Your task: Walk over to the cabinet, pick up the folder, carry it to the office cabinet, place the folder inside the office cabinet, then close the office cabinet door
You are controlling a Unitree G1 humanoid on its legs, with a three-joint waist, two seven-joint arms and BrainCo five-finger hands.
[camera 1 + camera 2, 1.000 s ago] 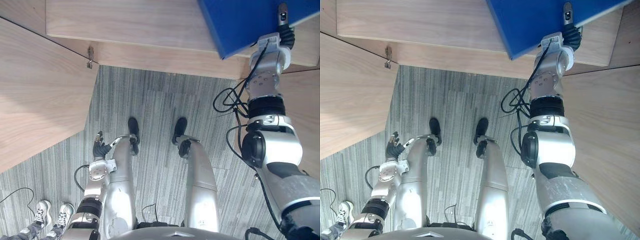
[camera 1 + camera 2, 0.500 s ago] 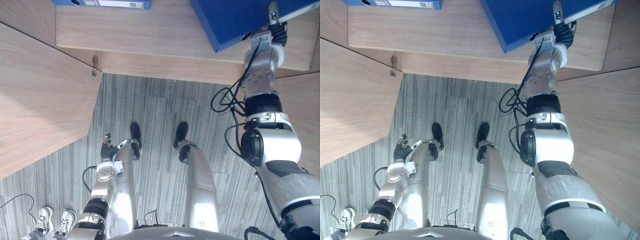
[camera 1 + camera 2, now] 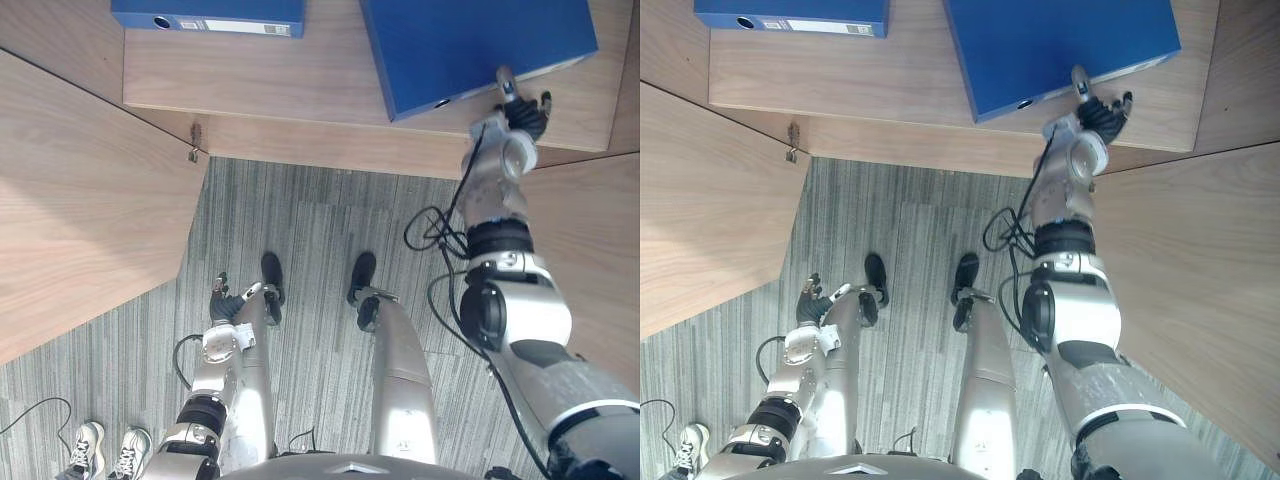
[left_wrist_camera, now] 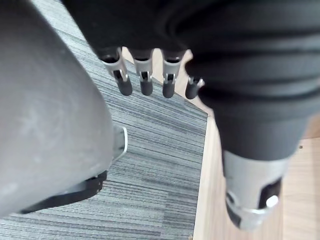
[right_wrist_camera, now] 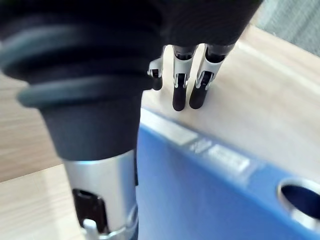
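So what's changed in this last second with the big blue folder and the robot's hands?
The right hand seems to have let go of the flat blue folder: its fingers, earlier over the folder's edge, now look open beside the spine, and the folder lies on the pale wooden cabinet shelf. The view shifted, bringing in a second blue folder. The left hand stays hanging low, open.

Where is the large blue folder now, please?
The large blue folder lies on the wooden shelf, upper right in the left eye view, beside the right hand; another blue folder lies further left.
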